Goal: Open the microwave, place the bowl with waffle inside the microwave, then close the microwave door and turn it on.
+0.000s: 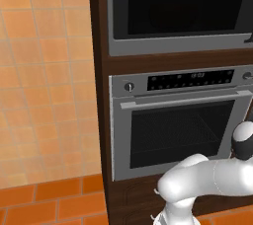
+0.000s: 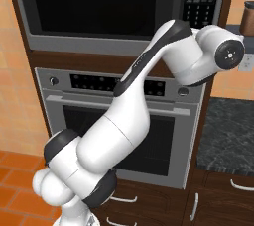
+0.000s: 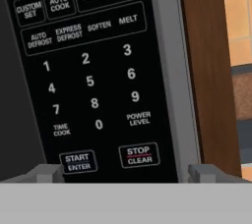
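Dark wooden cabinetry [image 2: 225, 17] frames the microwave [image 3: 93, 80] keypad, facing the released pincer [image 3: 125, 171].

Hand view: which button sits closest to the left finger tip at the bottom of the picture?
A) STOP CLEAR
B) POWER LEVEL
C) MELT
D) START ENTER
D: on the microwave keypad, the START ENTER button lies right beside the left finger tip of the open hand, while STOP CLEAR sits nearer the middle.
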Motion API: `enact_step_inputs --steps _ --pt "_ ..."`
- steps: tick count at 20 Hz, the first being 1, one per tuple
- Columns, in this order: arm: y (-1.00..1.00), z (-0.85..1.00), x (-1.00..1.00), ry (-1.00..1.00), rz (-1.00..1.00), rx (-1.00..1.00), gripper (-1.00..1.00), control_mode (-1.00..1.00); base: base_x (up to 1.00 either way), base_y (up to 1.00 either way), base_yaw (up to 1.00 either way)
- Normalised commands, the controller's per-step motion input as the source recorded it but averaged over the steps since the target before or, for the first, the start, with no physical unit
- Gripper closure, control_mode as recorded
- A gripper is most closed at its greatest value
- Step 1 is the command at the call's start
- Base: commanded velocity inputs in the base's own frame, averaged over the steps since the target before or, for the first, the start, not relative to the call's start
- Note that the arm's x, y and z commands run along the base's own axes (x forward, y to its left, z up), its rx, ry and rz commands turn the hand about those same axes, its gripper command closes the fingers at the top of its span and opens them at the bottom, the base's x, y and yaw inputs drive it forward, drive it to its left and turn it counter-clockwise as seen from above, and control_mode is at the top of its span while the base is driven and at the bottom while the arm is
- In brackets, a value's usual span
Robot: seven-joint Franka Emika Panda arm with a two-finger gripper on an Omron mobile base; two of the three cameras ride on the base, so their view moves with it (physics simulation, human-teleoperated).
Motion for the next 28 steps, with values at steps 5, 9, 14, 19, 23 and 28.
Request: enact_step_inputs --steps 5,9,14,19,23,28 --pt "0.0 -0.07 0.13 0.0 0.0 0.0 -1.0 -1.0 0.0 0.0 0.0" --pt "0.01 -0.03 0.23 0.0 0.0 0.0 -1.0 -1.0 0.0 0.0 0.0" --pt "0.02 0.0 0.2 0.0 0.0 0.0 -1.0 -1.0 0.0 0.0 0.0" --pt "0.11 0.0 0.05 0.0 -0.05 0.0 -1.0 -1.0 0.0 0.0 0.0" --pt "0.01 0.0 -0.15 -0.01 -0.08 -0.01 -1.0 -1.0 0.0 0.0 0.0" --pt "0.0 0.0 -0.04 0.0 -0.07 -0.03 -1.0 -1.0 0.0 0.0 0.0"
